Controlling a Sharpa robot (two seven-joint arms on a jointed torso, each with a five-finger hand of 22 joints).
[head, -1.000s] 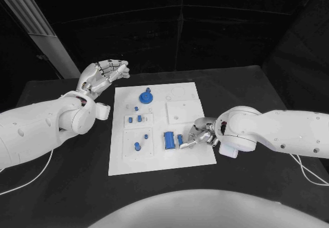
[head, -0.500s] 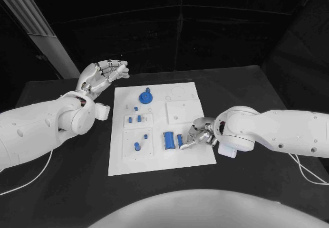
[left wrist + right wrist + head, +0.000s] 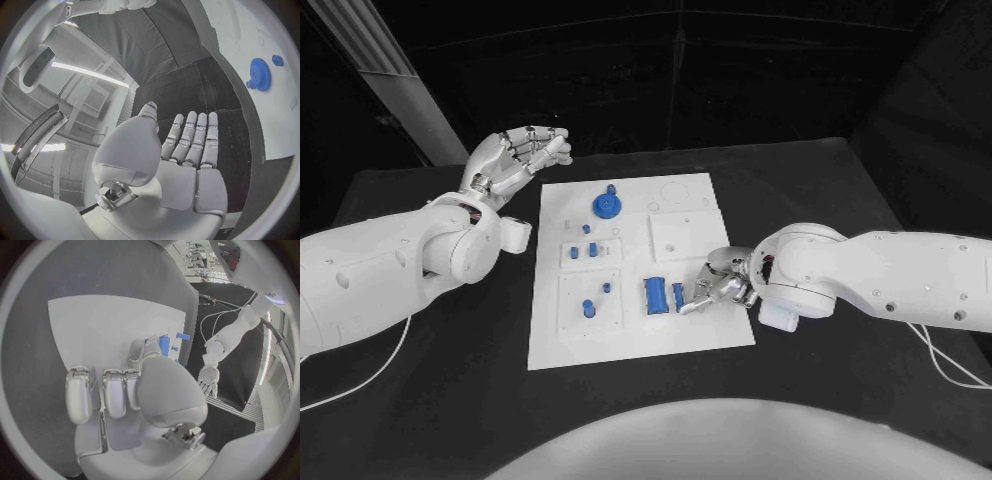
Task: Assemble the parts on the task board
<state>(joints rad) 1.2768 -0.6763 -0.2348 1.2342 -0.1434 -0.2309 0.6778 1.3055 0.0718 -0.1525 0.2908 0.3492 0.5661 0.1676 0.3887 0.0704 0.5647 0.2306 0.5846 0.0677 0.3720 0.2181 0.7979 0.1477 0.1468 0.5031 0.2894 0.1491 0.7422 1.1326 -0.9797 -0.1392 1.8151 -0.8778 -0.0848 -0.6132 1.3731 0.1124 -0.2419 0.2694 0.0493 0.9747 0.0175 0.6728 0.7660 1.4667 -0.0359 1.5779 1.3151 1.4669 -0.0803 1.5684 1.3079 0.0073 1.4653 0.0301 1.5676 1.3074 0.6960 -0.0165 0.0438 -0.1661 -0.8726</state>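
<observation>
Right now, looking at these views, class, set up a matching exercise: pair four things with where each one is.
Things:
1. left hand
2. right hand
3. blue gear
4. task board

Places:
A. far end of the board
B. middle of the black table
C. raised beyond the board's far left corner
D. at the blue part near the board's right edge

Pairs: 1-C, 2-D, 3-A, 4-B

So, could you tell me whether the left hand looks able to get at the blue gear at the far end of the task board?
Probably yes. The left hand hovers open over the black table just off the task board, and the blue gear stands uncovered nearby with nothing between them.
</observation>
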